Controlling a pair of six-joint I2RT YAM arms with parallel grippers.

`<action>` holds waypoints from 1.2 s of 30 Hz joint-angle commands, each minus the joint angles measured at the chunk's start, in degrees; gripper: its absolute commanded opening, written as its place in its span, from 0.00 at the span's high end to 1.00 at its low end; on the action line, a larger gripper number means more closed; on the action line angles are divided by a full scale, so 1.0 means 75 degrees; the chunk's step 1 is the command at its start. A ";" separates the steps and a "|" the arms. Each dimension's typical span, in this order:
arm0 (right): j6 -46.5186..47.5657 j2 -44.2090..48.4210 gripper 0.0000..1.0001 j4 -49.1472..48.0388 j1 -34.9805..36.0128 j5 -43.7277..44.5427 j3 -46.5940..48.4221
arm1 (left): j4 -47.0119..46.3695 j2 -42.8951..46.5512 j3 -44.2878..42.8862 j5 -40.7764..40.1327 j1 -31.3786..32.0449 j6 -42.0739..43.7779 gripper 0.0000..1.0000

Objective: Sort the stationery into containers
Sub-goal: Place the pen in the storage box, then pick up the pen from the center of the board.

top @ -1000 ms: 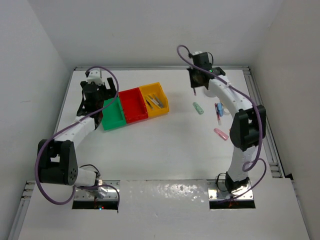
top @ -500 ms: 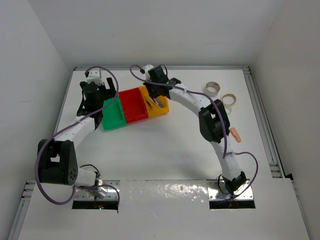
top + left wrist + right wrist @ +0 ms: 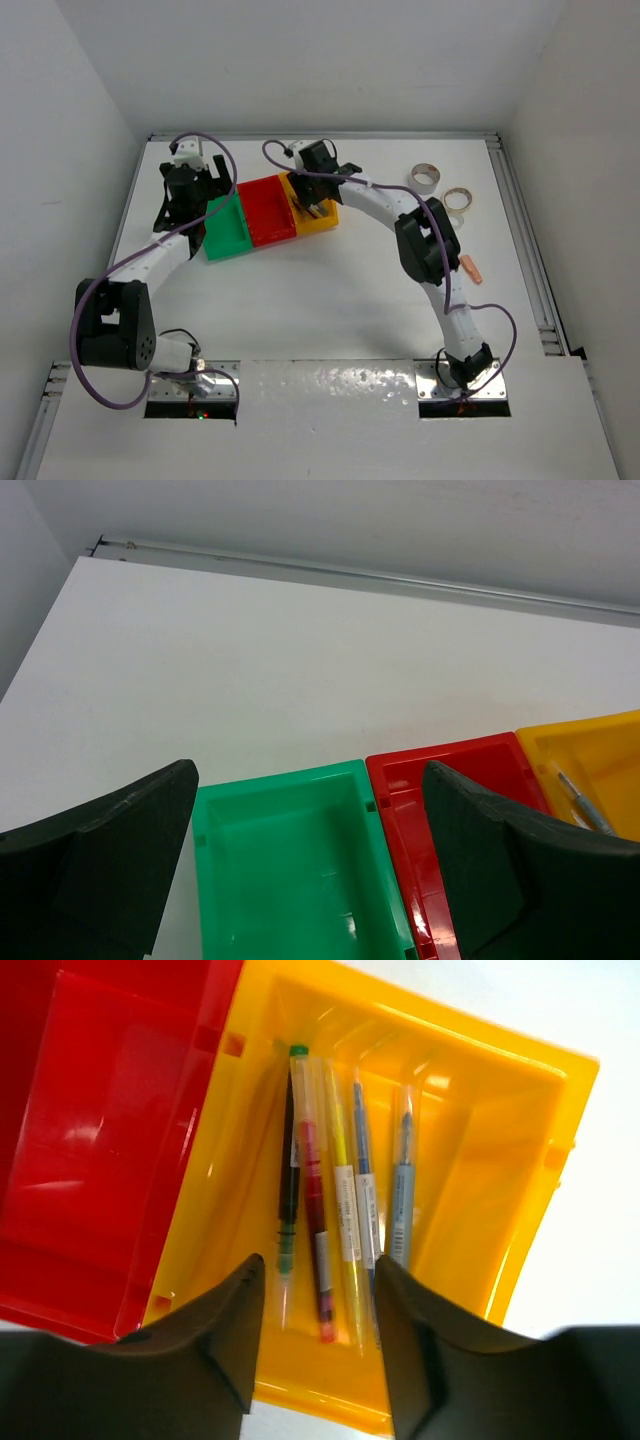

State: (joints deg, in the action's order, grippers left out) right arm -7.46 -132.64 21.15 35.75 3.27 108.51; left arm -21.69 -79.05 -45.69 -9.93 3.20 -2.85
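**benchwarmer:** What changed in the last second? The right arm jumped.

**yam_fan:** Yeah. A second ago it was over the back of the surface, a bit right of the middle, with its fingers pinched shut. Now the right fingers (image 3: 314, 203) hang over the yellow bin (image 3: 520, 1160) and they've parted about halfway, with nothing held between them. Looks like a drop-off to me, so one more pen sorted. I can't tell which pen it was, though.

**benchwarmer:** What's in the bins?

**yam_fan:** Directly below the right fingers, five pens (image 3: 345, 1210) lie side by side on the yellow floor. They're a dark one with a green cap, then red, yellow and two bluish. The red bin (image 3: 90, 1140), just to the side of those fingers, shows nothing inside. The green bin (image 3: 290, 880) sits right beneath the left fingers (image 3: 196, 212) and is bare too.

**benchwarmer:** And the left arm?

**yam_fan:** It hasn't budged, and its fingers are spread wide and holding nothing.

**benchwarmer:** So not done?

**yam_fan:** Nope. Two tape rolls (image 3: 424, 178) and a short orange-pink stick (image 3: 470, 268) are loose on the surface, well away from both sets of fingers.
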 commanded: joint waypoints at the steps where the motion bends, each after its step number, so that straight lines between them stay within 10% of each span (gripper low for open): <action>1: 0.0081 0.0446 0.52 -0.0101 -0.0020 -0.0014 0.0450 | -0.0377 0.0133 -0.0048 0.0012 -0.0122 0.0040 0.08; 4: -0.0012 0.1113 0.50 -0.0007 -0.0078 -0.0026 0.0591 | -0.0365 0.0121 -0.0048 0.0047 -0.0122 0.0006 0.08; 9: -0.0656 0.2882 1.00 0.0028 -0.0874 0.0150 -0.0519 | -0.0424 0.0086 -0.0037 0.0106 -0.0122 -0.0018 0.08; 13: -0.1312 0.3669 0.70 0.0834 -0.2323 0.0980 -0.2463 | -0.0553 0.0075 0.0045 0.0071 -0.0122 -0.0030 0.08; 24: -0.1689 0.3706 0.42 0.1763 -0.4578 0.1100 -0.4776 | -0.0670 0.0004 0.0139 0.0258 -0.0169 -0.0170 0.08; 36: -0.1255 0.2287 0.61 0.1457 -0.4696 0.0889 -0.4179 | -0.0529 0.0110 0.0127 0.0118 -0.0193 -0.0124 0.08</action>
State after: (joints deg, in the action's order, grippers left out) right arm -17.74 -114.24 33.08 0.86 10.41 74.89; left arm -23.38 -79.07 -44.58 -8.62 2.50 -3.49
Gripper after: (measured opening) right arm 0.400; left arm 0.920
